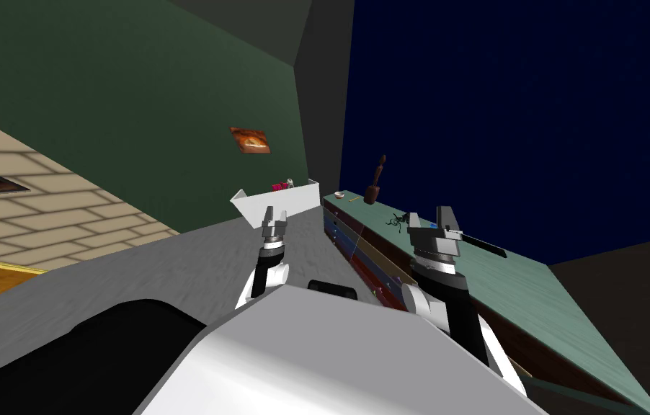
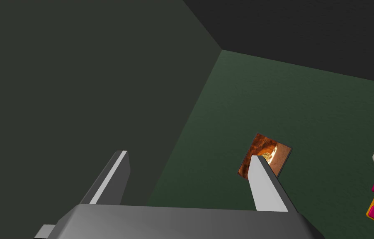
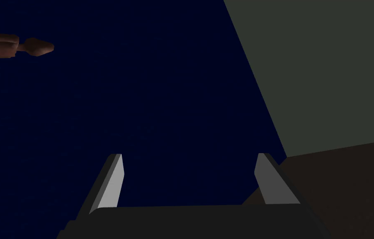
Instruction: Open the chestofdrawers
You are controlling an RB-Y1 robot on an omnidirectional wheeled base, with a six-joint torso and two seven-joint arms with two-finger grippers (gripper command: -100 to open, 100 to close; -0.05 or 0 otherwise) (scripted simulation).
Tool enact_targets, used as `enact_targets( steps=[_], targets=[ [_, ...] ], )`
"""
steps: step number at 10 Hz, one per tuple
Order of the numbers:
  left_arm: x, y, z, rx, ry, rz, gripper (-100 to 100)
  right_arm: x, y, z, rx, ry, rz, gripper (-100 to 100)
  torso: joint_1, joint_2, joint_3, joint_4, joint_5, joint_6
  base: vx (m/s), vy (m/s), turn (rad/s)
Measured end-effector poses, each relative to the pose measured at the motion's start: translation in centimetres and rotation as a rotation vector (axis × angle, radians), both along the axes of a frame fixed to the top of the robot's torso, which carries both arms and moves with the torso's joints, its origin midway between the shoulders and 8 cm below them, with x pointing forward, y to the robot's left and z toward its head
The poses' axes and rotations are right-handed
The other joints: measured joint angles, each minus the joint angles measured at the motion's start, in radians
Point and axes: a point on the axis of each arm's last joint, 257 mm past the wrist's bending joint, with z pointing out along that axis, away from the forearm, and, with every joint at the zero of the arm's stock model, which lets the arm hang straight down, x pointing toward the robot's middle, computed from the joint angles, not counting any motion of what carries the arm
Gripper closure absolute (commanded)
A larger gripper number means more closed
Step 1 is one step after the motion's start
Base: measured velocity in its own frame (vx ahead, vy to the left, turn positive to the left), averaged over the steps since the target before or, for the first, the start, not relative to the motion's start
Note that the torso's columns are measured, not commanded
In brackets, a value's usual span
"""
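At the far left lies a beige brick-patterned wall (image 1: pixel 50 209), which meets a grey floor (image 1: pixel 194 259). On the green wall (image 1: pixel 136 108) hangs a small orange-brown picture (image 1: pixel 250 140). Right of it, at the foot of that wall, stands a white open bin (image 1: pixel 295 199) with pink packs (image 1: pixel 279 186) inside. The left tool (image 1: pixel 274 215) is raised on the near side of the bin, its fingers (image 2: pixel 265 182) spread wide with nothing between them.

Right of that tool, the chest of drawers (image 1: pixel 370 263) runs from far to near along the dark blue wall (image 1: pixel 518 108). Its blue, tan and red drawer faces lie flush as far as can be seen. On the far end of its teal top (image 1: pixel 532 288) stands a brown wooden piece (image 1: pixel 375 180), upright, with a small bowl (image 1: pixel 339 194) just beside it and a black tangle (image 1: pixel 395 220) nearer. The right tool (image 1: pixel 449 216) shows against the middle of the top, wide and empty, close to a flat black slab (image 1: pixel 486 245).
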Motion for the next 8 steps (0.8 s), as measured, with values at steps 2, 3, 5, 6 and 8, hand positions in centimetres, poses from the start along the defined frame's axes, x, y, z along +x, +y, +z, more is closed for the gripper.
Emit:
enact_targets(
  steps=[2,3,5,6,8],
  targets=[
    [0.0,0.0,0.0,0.0,0.0,0.0,0,0.0,0.0,0.0,0.0,0.0,0.0,0,0.0,0.104,-0.209,0.105,0.0,0.0,0.0,0.0,0.0],
    [0.0,0.0,0.01,0.0,0.0,0.0,0,0.0,0.0,0.01,0.0,0.0,0.0,0,0.0,0.175,-0.351,0.176,0.0,0.0,0.0,0.0,0.0],
    [0.0,0.0,0.01,0.0,0.0,0.0,0,-0.01,0.0,0.01,0.0,0.0,0.0,0,0.0,0.322,-0.644,0.322,0.0,0.0,0.0,0.0,0.0],
    [-0.01,0.0,0.01,0.0,0.0,0.0,0,-0.01,0.0,0.01,0.0,0.0,0.0,0,0.0,0.396,-0.792,0.396,0.0,0.0,0.0,0.0,0.0],
    [-0.01,0.0,0.02,0.0,0.0,0.0,0,-0.01,0.0,0.01,0.0,0.0,0.0,0,0.0,0.544,-1.087,0.544,0.0,0.0,0.0,0.0,0.0]
  ],
)
